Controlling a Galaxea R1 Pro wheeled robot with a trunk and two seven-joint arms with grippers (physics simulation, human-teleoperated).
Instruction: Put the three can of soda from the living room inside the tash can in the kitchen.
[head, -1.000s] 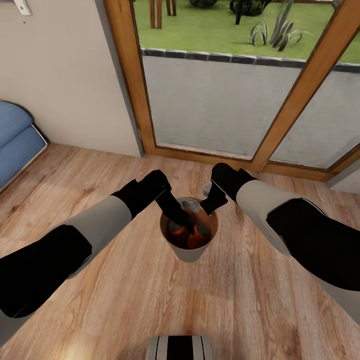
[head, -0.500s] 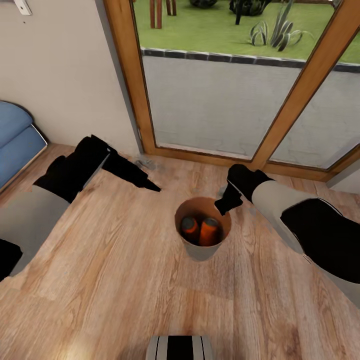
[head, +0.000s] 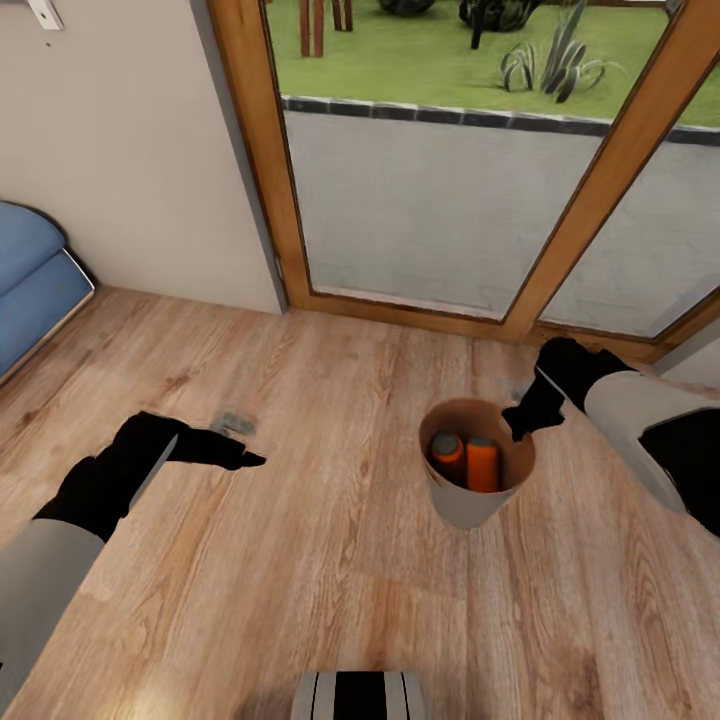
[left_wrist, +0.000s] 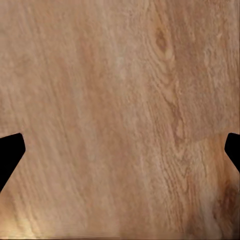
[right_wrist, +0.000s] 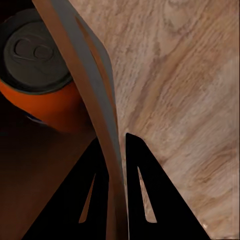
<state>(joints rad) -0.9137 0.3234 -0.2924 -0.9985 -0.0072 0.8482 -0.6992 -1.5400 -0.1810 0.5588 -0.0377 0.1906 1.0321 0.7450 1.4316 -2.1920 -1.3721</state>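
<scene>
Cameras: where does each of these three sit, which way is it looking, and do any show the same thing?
Head view: on the robot's head, looking forward and down at the wood floor, glass doors, both arms, and the trash can.
Left wrist view: on the left arm, facing bare floor past the open left gripper.
Right wrist view: on the right arm; the right gripper clamps the bin's rim beside an orange can.
Shared: head and right wrist views both show bin and orange cans.

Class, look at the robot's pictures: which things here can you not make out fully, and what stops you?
- Third can: head view shows two orange cans in the bin; its wall hides anything deeper.
- Sofa: cut off by the head view's left edge.
- Left gripper: wrist view's edges crop all but the fingertips.
- Small grey thing on the left wrist: too small to identify.
</scene>
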